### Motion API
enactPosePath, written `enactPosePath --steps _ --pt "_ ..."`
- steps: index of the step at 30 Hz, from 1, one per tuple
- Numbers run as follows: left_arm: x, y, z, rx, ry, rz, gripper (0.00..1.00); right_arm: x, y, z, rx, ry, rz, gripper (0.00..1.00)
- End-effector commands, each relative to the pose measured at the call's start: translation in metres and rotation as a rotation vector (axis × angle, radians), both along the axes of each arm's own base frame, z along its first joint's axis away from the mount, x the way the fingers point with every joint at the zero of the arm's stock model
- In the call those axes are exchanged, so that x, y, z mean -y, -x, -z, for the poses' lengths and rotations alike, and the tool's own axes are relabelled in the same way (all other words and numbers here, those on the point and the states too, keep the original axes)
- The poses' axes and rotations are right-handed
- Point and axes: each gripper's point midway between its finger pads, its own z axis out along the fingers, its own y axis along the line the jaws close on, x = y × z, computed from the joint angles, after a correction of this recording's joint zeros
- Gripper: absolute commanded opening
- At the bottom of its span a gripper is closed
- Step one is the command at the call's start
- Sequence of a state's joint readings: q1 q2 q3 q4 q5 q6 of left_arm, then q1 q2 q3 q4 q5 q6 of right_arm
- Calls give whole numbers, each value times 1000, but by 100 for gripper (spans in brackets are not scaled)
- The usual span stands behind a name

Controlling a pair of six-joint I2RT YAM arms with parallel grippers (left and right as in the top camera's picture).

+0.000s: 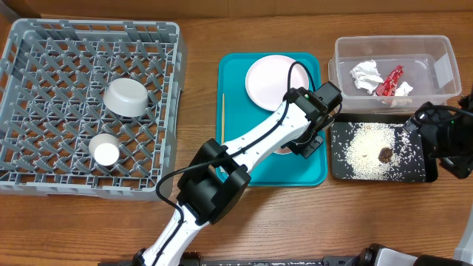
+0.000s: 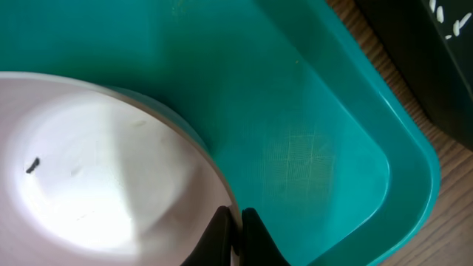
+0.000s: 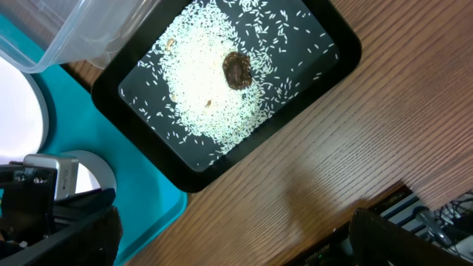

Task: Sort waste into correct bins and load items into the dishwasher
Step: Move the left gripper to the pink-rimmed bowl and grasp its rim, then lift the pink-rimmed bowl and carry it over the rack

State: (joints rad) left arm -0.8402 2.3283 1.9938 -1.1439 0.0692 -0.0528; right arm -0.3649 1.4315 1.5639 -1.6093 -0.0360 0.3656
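Observation:
In the left wrist view my left gripper (image 2: pixel 235 222) is shut on the rim of the small white bowl (image 2: pixel 96 170), which sits in the teal tray (image 2: pixel 325 148). From overhead, the left gripper (image 1: pixel 304 142) is at the tray's right side, and the arm hides most of the bowl. The white plate (image 1: pixel 272 81) lies at the tray's back and the wooden stick (image 1: pixel 221 114) along its left edge. The grey dishwasher rack (image 1: pixel 44 111) holds a white bowl (image 1: pixel 127 96) and the white cup (image 1: pixel 106 152). My right gripper (image 3: pixel 236 244) stands open at the right end of the black tray (image 3: pixel 325 66).
The clear tub (image 1: pixel 436 70) at the back right holds crumpled tissue (image 1: pixel 367 75) and a red wrapper (image 1: pixel 389 81). The black tray (image 1: pixel 340 170) holds rice grains (image 1: pixel 366 148) and a brown lump (image 1: pixel 386 154). The right arm (image 1: pixel 443 137) sits beside it.

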Motion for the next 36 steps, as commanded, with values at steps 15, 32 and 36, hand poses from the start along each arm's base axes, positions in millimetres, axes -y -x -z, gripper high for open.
enactPosePath --steps 15,32,36 --pt "-17 -48 -141 223 98 -113 4 1 -1 -3 9 16 0 100" --pt "-192 -134 -246 148 636 -321 4 1 -1 -3 9 16 0 100" --pt "-241 -150 -256 143 778 -385 4 1 -1 -3 9 16 0 100"
